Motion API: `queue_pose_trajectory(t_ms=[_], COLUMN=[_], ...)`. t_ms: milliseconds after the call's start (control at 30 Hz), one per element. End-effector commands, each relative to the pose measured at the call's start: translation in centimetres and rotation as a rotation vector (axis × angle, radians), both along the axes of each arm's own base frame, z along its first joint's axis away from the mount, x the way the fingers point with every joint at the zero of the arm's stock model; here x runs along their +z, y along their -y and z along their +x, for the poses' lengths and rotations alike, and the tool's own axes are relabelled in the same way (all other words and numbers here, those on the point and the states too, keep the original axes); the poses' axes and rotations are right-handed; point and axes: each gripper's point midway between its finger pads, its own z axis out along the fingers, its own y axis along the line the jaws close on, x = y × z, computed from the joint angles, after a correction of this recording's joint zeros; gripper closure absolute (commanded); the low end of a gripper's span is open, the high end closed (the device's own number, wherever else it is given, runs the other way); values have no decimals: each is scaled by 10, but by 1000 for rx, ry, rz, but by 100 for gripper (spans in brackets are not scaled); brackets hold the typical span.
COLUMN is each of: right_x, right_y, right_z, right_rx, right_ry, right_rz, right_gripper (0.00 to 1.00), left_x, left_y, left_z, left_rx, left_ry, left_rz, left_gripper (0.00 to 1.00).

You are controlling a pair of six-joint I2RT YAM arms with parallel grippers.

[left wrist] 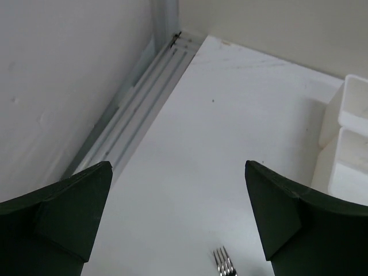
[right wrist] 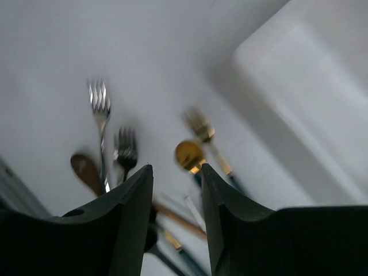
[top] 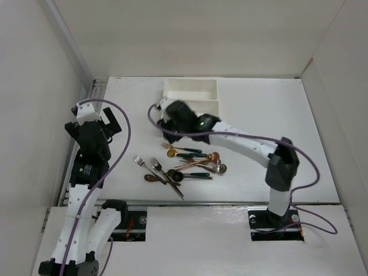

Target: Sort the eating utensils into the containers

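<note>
Several forks and spoons lie in a loose pile [top: 187,164] on the white table's near middle. They include a silver fork [top: 140,161], a brown spoon [top: 152,178], a gold spoon [top: 171,153] and a copper spoon [top: 213,156]. Two white trays [top: 191,95] stand side by side at the back centre. My right gripper [top: 172,123] hovers between the trays and the pile. In its wrist view it [right wrist: 176,168] is open and empty above the gold spoon [right wrist: 190,154] and a dark fork [right wrist: 125,146]. My left gripper [top: 109,123] is wide open and empty at the left; silver fork tines [left wrist: 223,261] show below it [left wrist: 178,167].
White enclosure walls close in the table on the left, back and right. A metal rail [left wrist: 138,109] runs along the left table edge. The trays' corner [left wrist: 345,149] shows at the right of the left wrist view. A purple cable [top: 123,138] loops beside the left arm.
</note>
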Motion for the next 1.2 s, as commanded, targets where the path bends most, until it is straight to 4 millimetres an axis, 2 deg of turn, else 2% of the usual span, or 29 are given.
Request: queue_pose_trajectory(t_ms=[0, 33, 67, 133, 200, 267, 333, 433, 467, 533, 600, 633, 667, 867, 1033, 1167], right_x=[-73, -85, -102, -120, -139, -148, -166, -182, -182, -197, -202, -197, -203, -216, -220, -231], right_y=[-34, -41, -43, -47, -48, -54, -55, -59, -60, -61, -61, -62, -62, -60, -55, -53], right_z=[-76, -85, -84, -89, -95, -108, -117, -122, -124, -124, -120, -117, -118, -119, -115, -108], right_rx=[81, 90, 75, 52, 37, 51, 58, 42, 42, 39, 25, 17, 15, 4, -28, -44], right_ry=[-307, -328, -357, -401, -427, -412, -423, -434, -447, -457, -448, -437, -442, -461, -445, -420], right_rz=[-32, -45, -66, -74, -104, -131, -172, -193, -186, -206, -216, -213, -224, -248, -261, -302], right_gripper=[55, 55, 55, 55, 55, 57, 59, 62, 63, 65, 68, 69, 71, 73, 76, 76], left_x=[-25, -27, -36, -46, -44, -46, -44, -46, -44, -44, -44, -44, -48, -48, -48, -48], left_y=[-3, 0, -2, -5, -9, -11, -11, -13, -13, -15, -15, -15, -15, -15, -15, -15], left_z=[-23, -23, -25, -27, -29, -32, -33, -32, -34, -34, -34, -34, -34, -34, -34, -34], left_rx=[44, 43, 55, 64, 78, 87, 87, 96, 95, 103, 103, 103, 104, 104, 104, 104], left_ry=[-64, -63, -84, -113, -102, -100, -91, -89, -80, -79, -79, -79, -88, -88, -88, -88], left_rz=[-149, -182, -197, -226, -228, -228, -229, -229, -230, -227, -227, -227, -227, -227, -227, -227], left_gripper=[0, 0, 2, 3, 5, 5, 5, 5, 5, 5, 5, 5, 5, 5, 5, 5])
